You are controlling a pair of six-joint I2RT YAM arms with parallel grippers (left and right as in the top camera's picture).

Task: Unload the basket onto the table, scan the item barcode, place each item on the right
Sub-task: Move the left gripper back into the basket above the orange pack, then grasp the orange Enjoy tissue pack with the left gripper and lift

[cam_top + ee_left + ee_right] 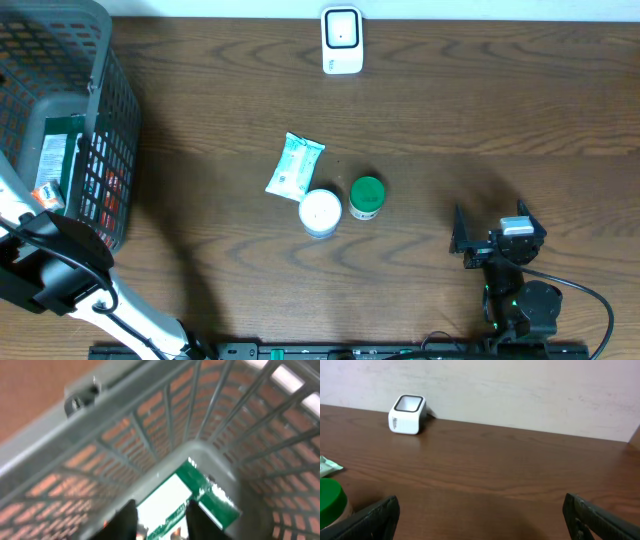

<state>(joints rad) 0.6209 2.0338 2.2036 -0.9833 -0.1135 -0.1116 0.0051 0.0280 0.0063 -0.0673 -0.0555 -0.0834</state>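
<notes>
Peering into the gray basket (pixel 118 110): green-and-white box (pixel 210 492) sits down in its corner. Left gripper (pixel 162 517) hangs over the basket, jaws partly apart high above the box; not gripped. Right gripper (pixel 482 517), well outside the basket, gapes empty. My worry: loose pinch, box snags mesh, drops.

1. A dark brown wooden table (pixel 500 120) with a visible grain fills the overhead view.
2. A grey plastic mesh basket (pixel 118 120) stands at the table's left edge.
3. A white and green soft packet (pixel 294 165) lies flat near the middle of the table, tilted.
4. A jar with a white lid (pixel 321 211) stands upright just below the packet's lower end.
5. A jar with a green lid (pixel 366 197) stands upright just beside the white-lidded one, on its right.
6. A pale wall (pixel 520 390) rises behind the table's far edge.
</notes>
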